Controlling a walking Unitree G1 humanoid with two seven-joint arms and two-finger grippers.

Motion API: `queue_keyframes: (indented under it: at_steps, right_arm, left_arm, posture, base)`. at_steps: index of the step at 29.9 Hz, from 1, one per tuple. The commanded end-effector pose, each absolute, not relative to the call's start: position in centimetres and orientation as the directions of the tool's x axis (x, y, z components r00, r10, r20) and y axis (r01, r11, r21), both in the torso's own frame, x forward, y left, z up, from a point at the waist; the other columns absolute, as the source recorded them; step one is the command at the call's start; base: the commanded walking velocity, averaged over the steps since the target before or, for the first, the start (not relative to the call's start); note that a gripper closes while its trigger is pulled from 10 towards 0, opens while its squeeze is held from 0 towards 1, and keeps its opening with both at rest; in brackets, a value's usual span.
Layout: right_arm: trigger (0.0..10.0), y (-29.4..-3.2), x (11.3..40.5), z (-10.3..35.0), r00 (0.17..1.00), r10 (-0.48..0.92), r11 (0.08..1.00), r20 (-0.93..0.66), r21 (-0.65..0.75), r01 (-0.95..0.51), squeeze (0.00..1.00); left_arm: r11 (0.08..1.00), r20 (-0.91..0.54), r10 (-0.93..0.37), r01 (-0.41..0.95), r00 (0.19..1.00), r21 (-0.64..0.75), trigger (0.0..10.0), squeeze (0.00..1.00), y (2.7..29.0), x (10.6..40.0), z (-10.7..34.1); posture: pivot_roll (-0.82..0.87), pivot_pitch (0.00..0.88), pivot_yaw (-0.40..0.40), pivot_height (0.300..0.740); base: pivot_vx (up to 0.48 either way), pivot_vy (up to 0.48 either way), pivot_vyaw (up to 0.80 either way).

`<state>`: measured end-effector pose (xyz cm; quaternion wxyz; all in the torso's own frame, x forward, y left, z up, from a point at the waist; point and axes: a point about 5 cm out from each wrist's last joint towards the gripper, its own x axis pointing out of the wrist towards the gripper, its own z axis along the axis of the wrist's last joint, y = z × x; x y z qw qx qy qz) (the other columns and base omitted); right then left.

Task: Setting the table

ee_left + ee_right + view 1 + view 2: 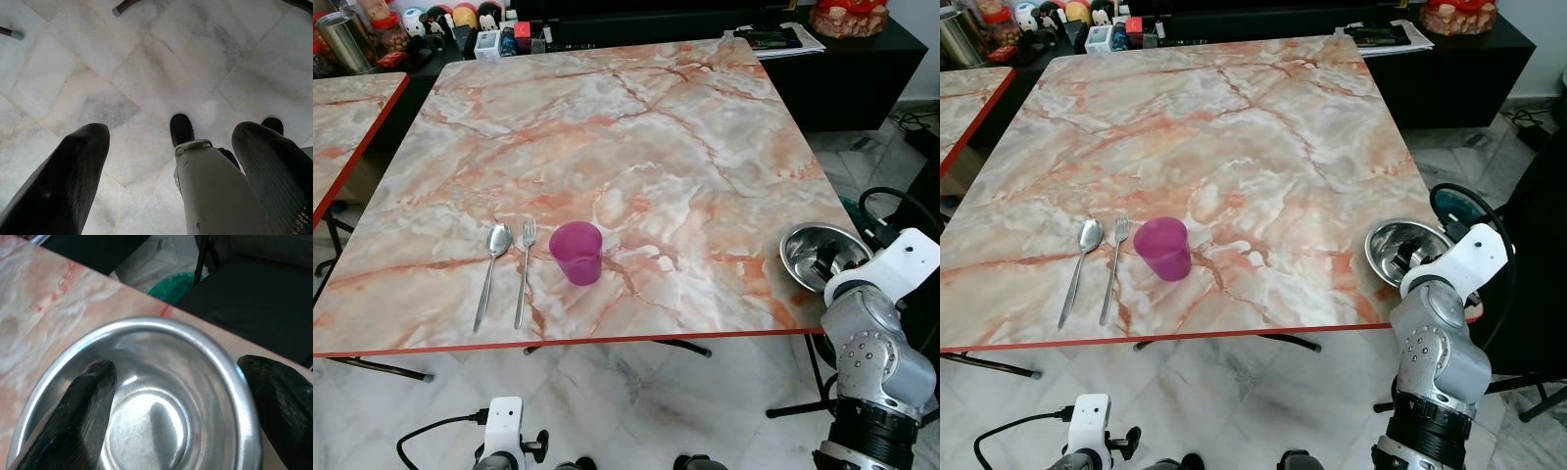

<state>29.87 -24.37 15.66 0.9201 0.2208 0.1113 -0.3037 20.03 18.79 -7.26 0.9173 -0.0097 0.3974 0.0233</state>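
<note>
A steel bowl (800,247) sits at the right edge of the marble table (636,127), near its front corner. My right gripper (183,401) is open at the bowl (161,421), one finger (88,396) inside it and the other outside its rim. A spoon (495,250) and a fork (525,264) lie side by side near the front left. Right of them stands a pink cup (577,253). Low over the floor tiles, my left gripper (171,129) hangs open and holds nothing.
A second marble table (342,117) stands to the left. A black sideboard (460,24) with bottles and a steel tumbler (342,39) runs along the back. A black cabinet (862,69) is at the back right. Cables lie by my right arm.
</note>
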Motion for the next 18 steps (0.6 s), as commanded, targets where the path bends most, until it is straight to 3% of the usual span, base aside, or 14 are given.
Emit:
queue_keyframes:
  at_steps: [1,12,13,14,15,18]
  right_arm:
    - [10.0,-24.7,29.6,16.6,0.782,-0.544,0.688,-0.305,0.371,0.624,0.0]
    - [9.8,-24.8,29.4,16.3,0.763,-0.565,0.658,-0.314,0.387,0.646,0.0]
    - [4.5,-24.7,29.4,16.1,0.762,-0.562,0.651,-0.323,0.395,0.648,0.0]
    - [4.5,-24.7,29.4,15.9,0.761,-0.559,0.647,-0.33,0.4,0.649,0.0]
    - [0.0,-24.5,29.4,15.7,0.762,-0.551,0.645,-0.339,0.406,0.648,0.0]
    - [0.0,-24.3,29.4,15.6,0.764,-0.546,0.643,-0.345,0.412,0.645,0.0]
  left_arm:
    - [0.999,-0.737,0.039,-0.046,0.675,0.011,10.0,0.0,19.0,19.7,-7.4]
    - [0.999,-0.734,0.033,-0.042,0.678,0.007,10.0,0.0,19.0,19.9,-7.3]
    - [0.999,-0.734,0.034,-0.042,0.679,0.007,10.0,0.0,19.0,19.9,-7.3]
    - [0.999,-0.734,0.034,-0.042,0.679,0.007,10.0,0.0,19.0,19.9,-7.3]
    - [0.999,-0.734,0.035,-0.043,0.679,0.008,10.0,0.0,19.1,19.9,-7.3]
    - [0.999,-0.734,0.036,-0.043,0.678,0.009,10.0,0.0,19.1,19.9,-7.3]
  posture:
    - [-0.14,0.166,0.066,0.74]
    - [-0.14,0.168,0.067,0.74]
    - [-0.13,0.168,0.067,0.74]
    - [-0.13,0.169,0.068,0.74]
    - [-0.13,0.17,0.068,0.74]
    - [-0.13,0.17,0.068,0.74]
  base:
    - [0.0,0.0,0.0]
    - [0.0,0.0,0.0]
    - [0.0,0.0,0.0]
    - [0.0,0.0,0.0]
    - [0.0,0.0,0.0]
    - [0.0,0.0,0.0]
